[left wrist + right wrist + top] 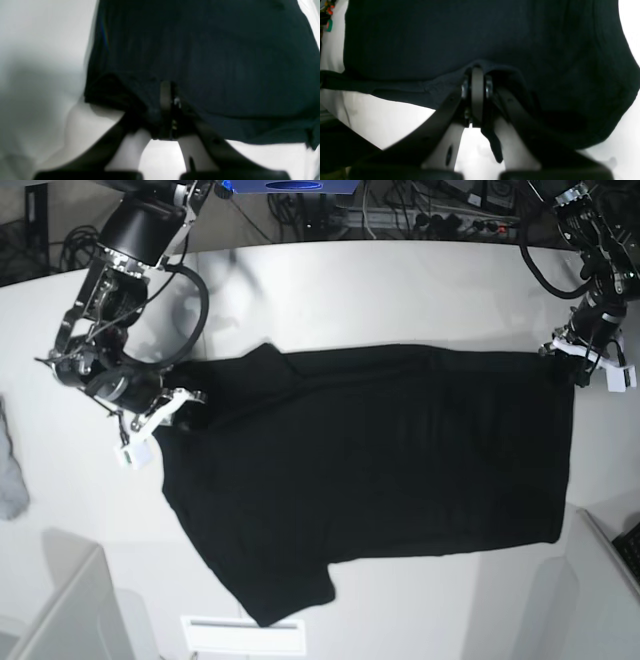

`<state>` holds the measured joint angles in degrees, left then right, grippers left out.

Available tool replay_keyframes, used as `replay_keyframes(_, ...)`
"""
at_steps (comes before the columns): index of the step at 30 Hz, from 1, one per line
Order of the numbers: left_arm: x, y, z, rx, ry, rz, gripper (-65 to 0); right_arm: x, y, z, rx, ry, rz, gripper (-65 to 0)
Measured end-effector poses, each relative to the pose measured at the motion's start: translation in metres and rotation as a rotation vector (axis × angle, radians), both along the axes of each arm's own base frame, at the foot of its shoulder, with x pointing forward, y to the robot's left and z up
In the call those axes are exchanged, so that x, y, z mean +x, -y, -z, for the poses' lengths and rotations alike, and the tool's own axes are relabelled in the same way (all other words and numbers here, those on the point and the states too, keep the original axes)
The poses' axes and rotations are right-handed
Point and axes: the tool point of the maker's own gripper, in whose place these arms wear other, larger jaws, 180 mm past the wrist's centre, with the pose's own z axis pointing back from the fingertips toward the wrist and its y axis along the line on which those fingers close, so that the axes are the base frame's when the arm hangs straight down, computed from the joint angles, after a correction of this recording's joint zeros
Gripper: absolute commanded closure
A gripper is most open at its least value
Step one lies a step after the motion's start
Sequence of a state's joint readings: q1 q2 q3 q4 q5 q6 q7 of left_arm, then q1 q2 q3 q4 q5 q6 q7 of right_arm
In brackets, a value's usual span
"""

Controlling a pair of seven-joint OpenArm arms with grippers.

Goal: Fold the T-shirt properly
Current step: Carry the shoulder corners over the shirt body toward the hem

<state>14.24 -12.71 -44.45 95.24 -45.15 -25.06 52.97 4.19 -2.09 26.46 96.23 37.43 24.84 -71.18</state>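
The black T-shirt (370, 470) hangs spread between my grippers, its far edge held up over the white table (400, 290), plain side up, one sleeve toward the front (285, 595). My right gripper (178, 412), on the left of the base view, is shut on the shirt's edge near the far sleeve. In the right wrist view the gripper (477, 85) pinches a bunch of black cloth (470, 37). My left gripper (572, 368), on the right of the base view, is shut on the shirt's far right corner. In the left wrist view the gripper (168, 100) clamps the cloth's edge (212, 62).
A small grey cloth (8, 470) lies at the table's left edge. Cables and a power strip (450, 220) run behind the table. A white box corner (70, 610) stands at the front left. The table's edge falls away at the front right (600, 540).
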Motion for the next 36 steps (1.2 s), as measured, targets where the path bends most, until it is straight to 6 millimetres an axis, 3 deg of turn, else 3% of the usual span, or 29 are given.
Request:
replay_keyframes(3,0.003,0.000,-0.001,-0.006,0.002,-0.011,0.0,0.010,-0.002,-0.007,0.014,0.024,-0.001,0.0)
replay_keyframes(7,0.015,-0.001,-0.008,-0.013,0.034,-0.016,0.0,0.015,-0.005,0.000,0.038,-0.001,-0.003,0.0)
replay_keyframes(13,0.017,-0.010,0.008,-0.041,-0.030,-0.025,0.0,0.032,-0.007,-0.007,0.054,0.015,-0.007,0.0)
replay_keyframes(18,0.032,-0.009,-0.002,-0.046,0.010,-0.022,0.0,0.042,-0.013,0.000,0.087,0.005,-0.001,0.0)
replay_keyframes(24,0.042,-0.013,0.003,0.067,-0.052,-0.005,0.0,0.054,-0.043,-0.001,0.099,0.032,-0.074,0.0)
replay_keyframes(28,0.056,-0.001,0.002,0.072,-0.040,0.033,0.0,0.058,-0.035,0.008,0.050,0.014,-0.056,0.0)
replay_keyframes(33,0.054,-0.011,0.026,0.031,-0.109,0.000,0.0,0.061,-0.034,0.010,0.040,0.016,-0.044,0.0)
replay_keyframes(36,0.060,-0.012,0.025,0.022,-0.104,0.000,0.0,0.064,-0.034,0.009,0.048,0.027,-0.037,0.0)
